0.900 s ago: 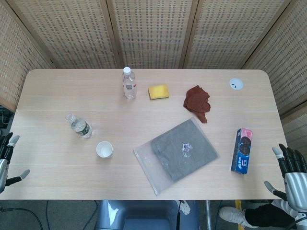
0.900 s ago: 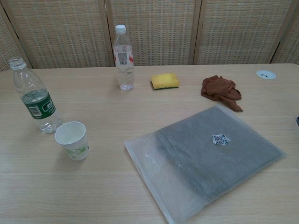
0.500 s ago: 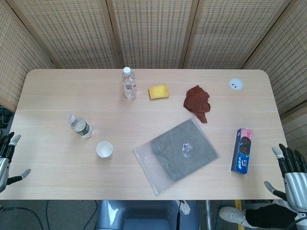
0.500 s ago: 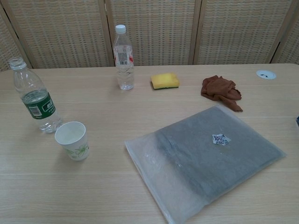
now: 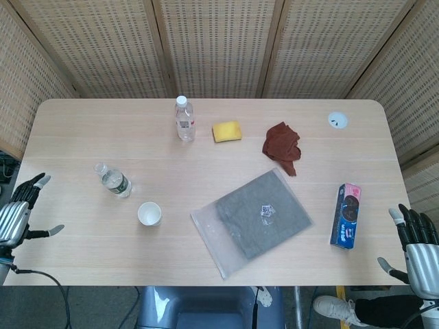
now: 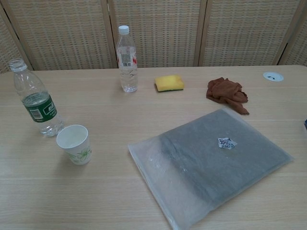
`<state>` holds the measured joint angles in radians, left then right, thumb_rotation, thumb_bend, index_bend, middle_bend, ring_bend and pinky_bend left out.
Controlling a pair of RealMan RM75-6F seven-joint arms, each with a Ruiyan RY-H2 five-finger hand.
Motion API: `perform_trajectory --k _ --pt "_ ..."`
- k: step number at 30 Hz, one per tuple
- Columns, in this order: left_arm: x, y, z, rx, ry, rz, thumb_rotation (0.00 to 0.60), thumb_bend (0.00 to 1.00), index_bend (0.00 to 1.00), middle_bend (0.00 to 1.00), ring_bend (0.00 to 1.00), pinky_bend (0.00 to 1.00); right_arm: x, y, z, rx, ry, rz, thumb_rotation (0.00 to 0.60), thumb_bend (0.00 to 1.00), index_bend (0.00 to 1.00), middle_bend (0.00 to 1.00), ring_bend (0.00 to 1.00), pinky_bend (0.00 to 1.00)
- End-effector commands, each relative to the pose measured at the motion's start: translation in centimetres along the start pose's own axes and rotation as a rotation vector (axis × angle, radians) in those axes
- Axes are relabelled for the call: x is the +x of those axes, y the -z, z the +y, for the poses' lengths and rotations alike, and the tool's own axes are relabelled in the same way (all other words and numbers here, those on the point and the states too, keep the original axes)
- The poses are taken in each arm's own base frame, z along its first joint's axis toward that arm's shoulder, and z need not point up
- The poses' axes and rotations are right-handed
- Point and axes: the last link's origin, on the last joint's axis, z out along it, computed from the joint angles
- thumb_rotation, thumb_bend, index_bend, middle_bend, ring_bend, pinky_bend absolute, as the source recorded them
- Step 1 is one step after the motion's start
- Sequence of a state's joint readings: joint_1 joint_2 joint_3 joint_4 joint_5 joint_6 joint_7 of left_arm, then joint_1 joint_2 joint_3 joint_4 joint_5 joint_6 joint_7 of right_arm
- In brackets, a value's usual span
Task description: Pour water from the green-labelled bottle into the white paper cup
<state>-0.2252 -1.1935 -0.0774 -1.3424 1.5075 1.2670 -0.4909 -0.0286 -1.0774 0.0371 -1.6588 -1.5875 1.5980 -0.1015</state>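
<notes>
The left hand [image 5: 19,216], fingers apart and holding nothing, has moved beside the worktop [image 5: 206,137], nearer the green-labelled bottle [image 5: 114,181]. The reach is likely starting; the white paper cup [image 5: 149,214] just beside the bottle is untouched.

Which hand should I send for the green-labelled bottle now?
Left. The left hand is open at the table edge nearest the green-labelled bottle; the right hand is across the table, beyond the cookie box.

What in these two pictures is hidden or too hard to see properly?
- Both hands: absent from the chest view; in the head view the left hand and right hand sit at the frame edges.
- Biscuit box: almost wholly cut off by the chest view's right edge.
- Green-labelled bottle: label print too small to read.
- White paper cup: contents unclear.
</notes>
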Motion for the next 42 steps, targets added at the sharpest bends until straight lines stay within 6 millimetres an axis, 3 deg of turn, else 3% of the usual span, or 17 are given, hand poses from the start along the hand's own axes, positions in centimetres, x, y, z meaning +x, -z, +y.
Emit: perform_trajectory --k 1,7,21,33,42 --pt "-0.9 -5.2 -0.1 -0.019 0.152 -0.082 0.600 0.00 0.00 0.00 0.00 0.00 -0.1 -0.1 0.0 -0.004 0.000 -0.002 0.600 0.00 0.00 0.00 0.00 0.00" --pt "-1.9 -7.3 -0.2 0.010 0.214 -0.110 0.600 0.00 0.00 0.00 0.00 0.00 -0.1 -0.3 0.3 -0.014 -0.002 -0.006 0.600 0.00 0.00 0.00 0.00 0.00" --pt "-7.2 -12.0 1.2 0.068 0.451 -0.143 0.600 0.00 0.00 0.00 0.00 0.00 -0.3 -1.0 0.9 -0.039 -0.011 -0.019 0.600 0.00 0.00 0.00 0.00 0.00" --pt "-10.4 -14.0 3.2 0.055 0.512 -0.212 0.600 0.00 0.00 0.00 0.00 0.00 -0.6 -1.5 1.2 -0.056 -0.008 -0.033 0.600 0.00 0.00 0.00 0.00 0.00" --pt "-11.5 -14.9 3.5 0.062 0.589 -0.181 0.600 0.13 0.00 0.00 0.00 0.00 -0.7 -1.6 1.4 -0.064 -0.009 -0.035 0.600 0.00 0.00 0.00 0.00 0.00"
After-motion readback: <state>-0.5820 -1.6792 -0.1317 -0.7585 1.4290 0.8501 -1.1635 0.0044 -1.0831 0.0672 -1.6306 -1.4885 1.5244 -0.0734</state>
